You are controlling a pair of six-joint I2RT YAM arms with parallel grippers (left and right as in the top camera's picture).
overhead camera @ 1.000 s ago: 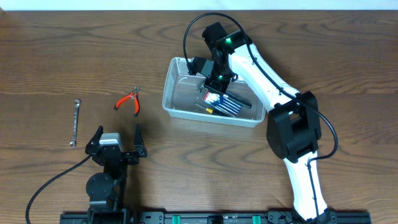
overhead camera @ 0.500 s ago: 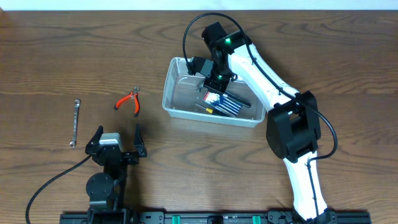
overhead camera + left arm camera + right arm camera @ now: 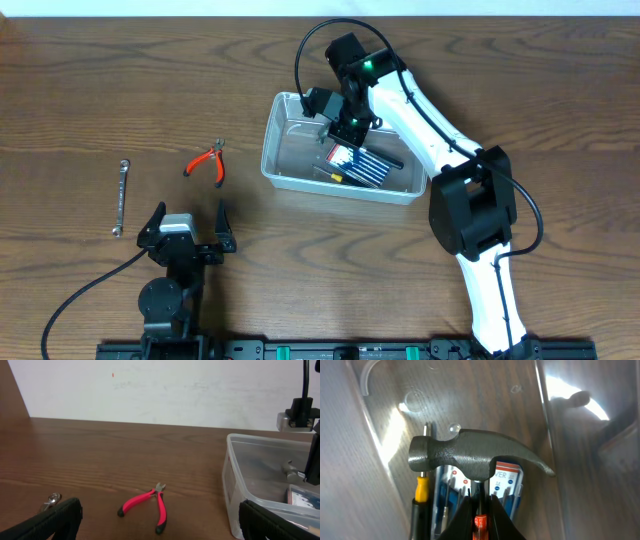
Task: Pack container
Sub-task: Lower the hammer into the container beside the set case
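right end effector (image 3: 345,127) clamped on hammer (image 3: 465,457), over container (image 3: 272,152); left end effector (image 3: 190,216) wide

The right arm (image 3: 425,115) stretched over the container (image 3: 295,152), wrist bent downward. The right gripper (image 3: 343,127) hung inside it, fingers (image 3: 460,519) closed on a hammer (image 3: 470,457) just below the head. The left arm (image 3: 168,292) sat folded well left of the container, and the left gripper (image 3: 190,213) was low and level with its fingers spread wide, holding nothing.

container (image 3: 292,150) | clear rectangular plastic bin | upright, open-topped | right of centre
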